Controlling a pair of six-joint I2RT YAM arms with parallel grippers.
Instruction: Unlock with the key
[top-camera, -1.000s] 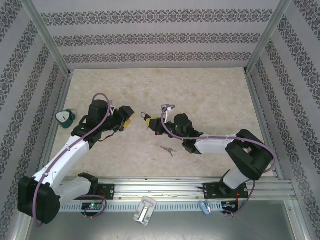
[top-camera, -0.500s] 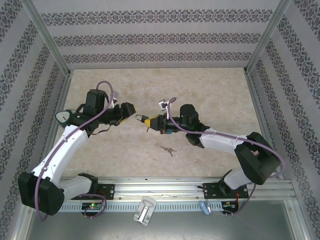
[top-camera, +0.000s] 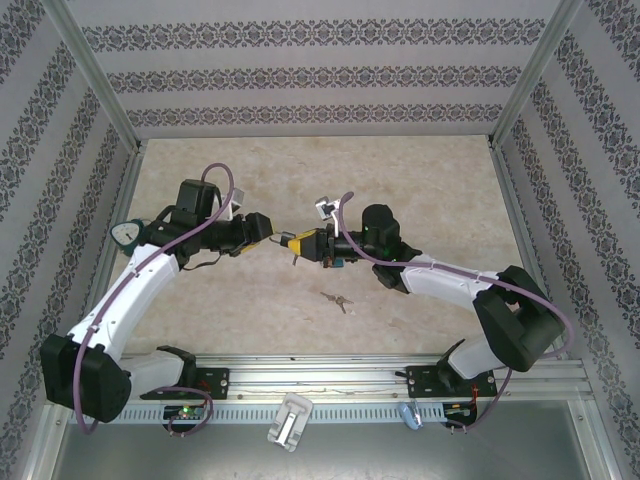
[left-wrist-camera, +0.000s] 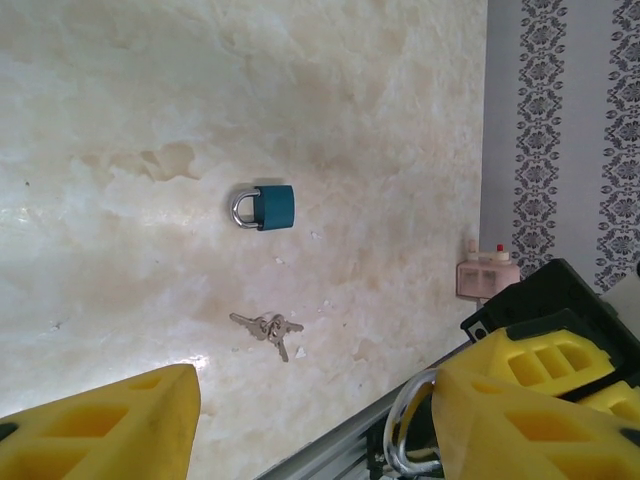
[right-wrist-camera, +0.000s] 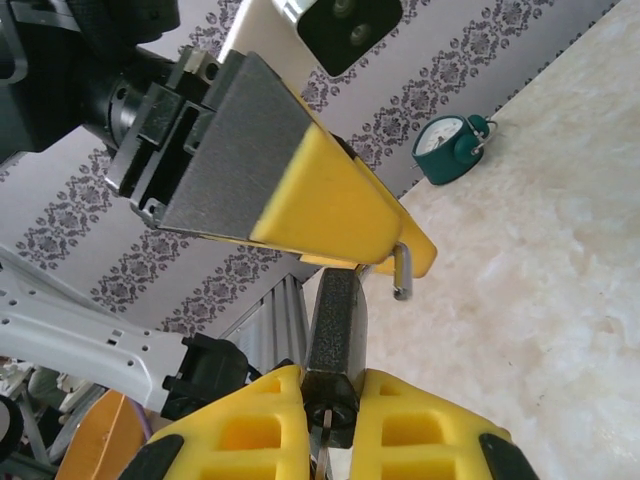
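- While the right gripper (right-wrist-camera: 328, 398) is clamped tight on the key in the black padlock (right-wrist-camera: 336, 320), holding it up off the table (top-camera: 420, 180), the left gripper (top-camera: 265, 230) stands just beside the padlock's far end with its fingers spread wide, gripping nothing.
- Shackle (right-wrist-camera: 402, 268): the steel loop sticks out of the padlock's far end and hooks just past one yellow left finger (right-wrist-camera: 330, 215). From the left wrist it sits close against one pad, not centred between the two.
- Key: a bunch of keys (top-camera: 337, 300) lies on the table below the padlock, on the side toward the arm bases, apart from both grippers. A thin sliver shows at the padlock's keyway: the key in the right gripper.
- A blue padlock (left-wrist-camera: 270, 207) lies flat on the table below the black padlock, near the keys. It is not the one in hand.
- My reading: the left gripper is lining up on the shackle, to steady or pull it.
- To do it well:
  - Shift the left gripper sideways until the loop sits midway between the pads.
  - Close squarely across the loop.
  - Keep the right clamp firm so the body cannot twist.
  - Pull along the shackle's legs, not across them.
- Risk: closing off-centre would likely lever the key out of the right fingers.
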